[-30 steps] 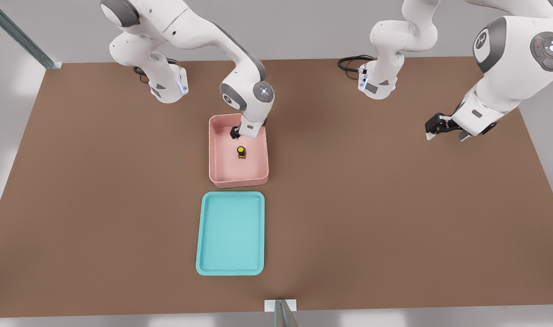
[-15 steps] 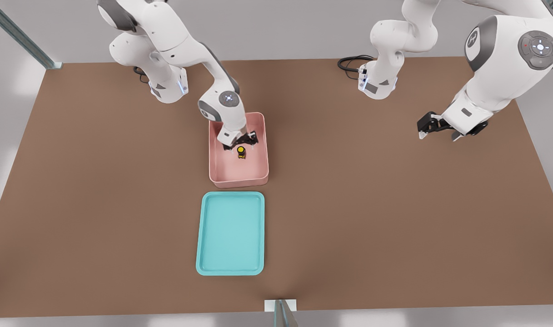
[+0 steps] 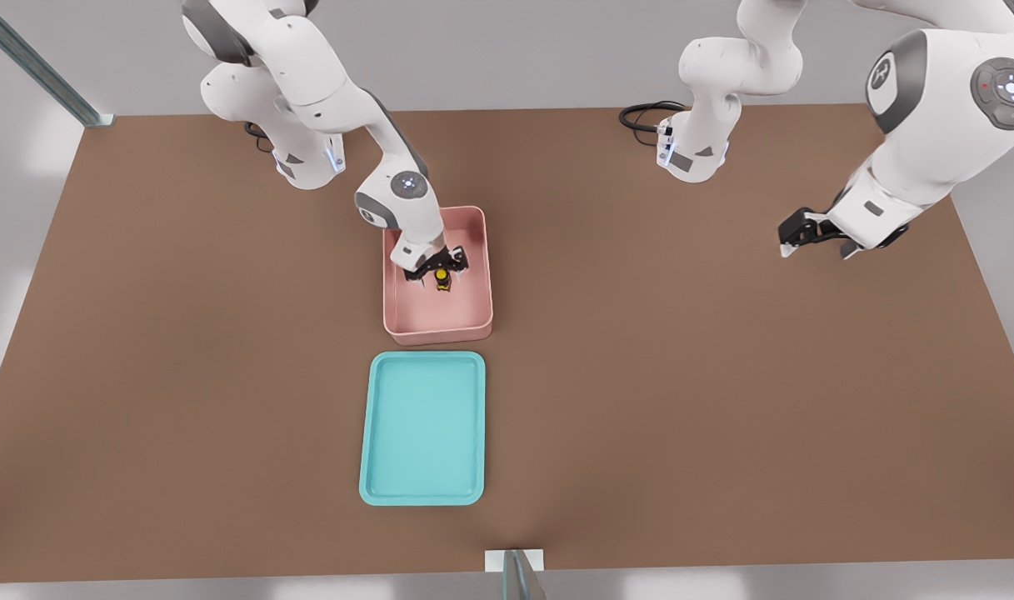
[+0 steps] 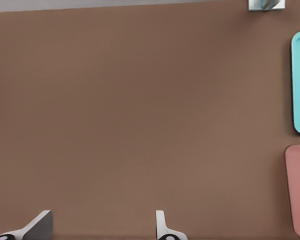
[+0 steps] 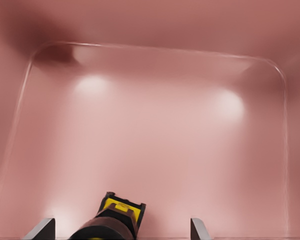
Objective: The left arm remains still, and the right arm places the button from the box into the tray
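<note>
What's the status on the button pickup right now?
Black two-finger gripper open, down inside pale pink plastic bin, straddling small yellow-capped push-button. Button not gripped, on the bin floor. Shallow turquoise tray holds nothing. Path unobstructed.

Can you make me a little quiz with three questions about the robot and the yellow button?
1. True or false: the button sits inside the pink box.
2. Where is the working gripper? A) above the turquoise tray B) down inside the box, around the button C) on the bare table
3. Fill in: the gripper's fingers are ____, with the button between them.

Key: 1 true; 2 B; 3 open
</note>
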Motion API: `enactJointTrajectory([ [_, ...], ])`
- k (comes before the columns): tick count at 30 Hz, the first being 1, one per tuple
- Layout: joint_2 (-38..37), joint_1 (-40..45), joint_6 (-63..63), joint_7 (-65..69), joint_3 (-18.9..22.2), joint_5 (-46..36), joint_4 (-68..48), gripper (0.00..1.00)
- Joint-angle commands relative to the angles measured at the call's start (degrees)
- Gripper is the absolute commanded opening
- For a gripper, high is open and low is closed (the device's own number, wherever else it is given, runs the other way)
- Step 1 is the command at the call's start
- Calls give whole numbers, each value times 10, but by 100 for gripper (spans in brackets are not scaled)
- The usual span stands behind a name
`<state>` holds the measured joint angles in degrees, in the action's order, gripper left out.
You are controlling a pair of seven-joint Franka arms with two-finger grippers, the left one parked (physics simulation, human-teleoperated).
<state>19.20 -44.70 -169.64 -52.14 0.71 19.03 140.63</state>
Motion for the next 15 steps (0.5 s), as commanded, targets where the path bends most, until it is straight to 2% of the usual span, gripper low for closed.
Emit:
enactJointTrajectory([
  [1, 1, 0, -17, -34, 0, 2, 2, 100],
  [3, 0, 0, -25, -35, -1, 2, 8, 98],
  [6, 0, 0, -25, -37, -1, 2, 5, 66],
  [7, 1, 0, -25, -39, -1, 2, 3, 60],
  [11, 1, 4, -25, -43, 0, 2, -1, 54],
  [15, 1, 8, -25, -38, 0, 2, -6, 42],
])
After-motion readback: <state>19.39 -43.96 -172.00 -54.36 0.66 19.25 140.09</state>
